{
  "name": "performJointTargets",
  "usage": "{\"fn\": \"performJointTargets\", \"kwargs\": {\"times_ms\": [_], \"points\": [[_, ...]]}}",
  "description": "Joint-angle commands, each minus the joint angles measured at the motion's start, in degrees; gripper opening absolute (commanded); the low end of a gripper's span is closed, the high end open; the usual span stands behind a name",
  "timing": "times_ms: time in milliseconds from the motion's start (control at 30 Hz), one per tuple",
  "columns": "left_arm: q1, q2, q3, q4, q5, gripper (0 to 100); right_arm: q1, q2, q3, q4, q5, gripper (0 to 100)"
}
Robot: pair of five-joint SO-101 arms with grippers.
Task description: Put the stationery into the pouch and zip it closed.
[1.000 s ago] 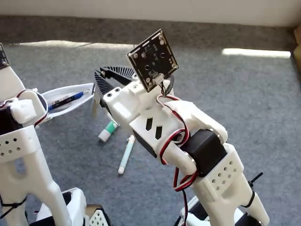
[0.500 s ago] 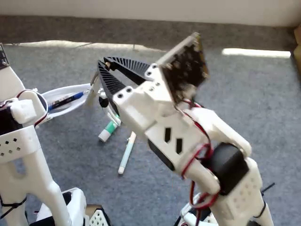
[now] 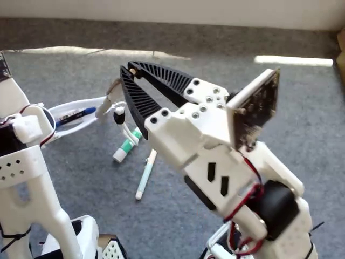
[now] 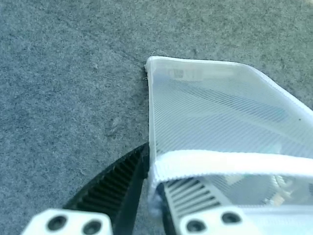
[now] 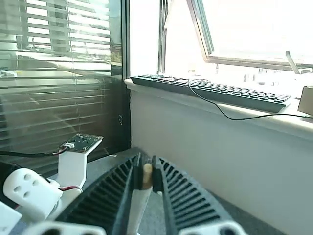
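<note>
The white mesh pouch (image 3: 81, 114) lies open at the left with a blue pen (image 3: 82, 113) inside. My left gripper (image 4: 151, 166) is shut on the rim of the pouch (image 4: 215, 112). My right gripper (image 3: 129, 70) is raised above the carpet, beside the pouch's mouth, and is shut on a white pen with a tan end (image 5: 145, 176). That pen's pale end (image 3: 114, 89) sticks out below the fingertips. A green-and-white marker (image 3: 125, 150) and a white pen with a teal tip (image 3: 144, 177) lie on the carpet under the right arm.
Grey carpet (image 3: 280, 97) stretches to the right and back. The left arm's white body (image 3: 24, 162) stands at the near left. A small white piece with a black knob (image 3: 119, 115) sits by the pouch's mouth.
The right arm has swung upward and tilted back, lifting its shut gripper and the held pen higher. Its camera board moved right. The pouch, the left arm and the floor items stayed put.
</note>
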Motion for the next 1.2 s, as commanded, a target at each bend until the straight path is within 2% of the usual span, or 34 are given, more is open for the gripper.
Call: {"fn": "performJointTargets", "kwargs": {"times_ms": [0, 600, 1167], "points": [[1.45, -1.1, -0.04, -1.23, 0.7, 1, -0.22, -1.19, 4.79, -8.57, 0.44, 0.4], [1.45, -0.92, 0.04, -2.29, 0.7, 1, -0.48, -0.75, 23.08, -30.11, 0.18, 0.4], [1.45, -1.01, 0.04, -2.02, 0.7, 1, -4.18, 4.7, 25.54, -30.11, 0.26, 0.4]]}}
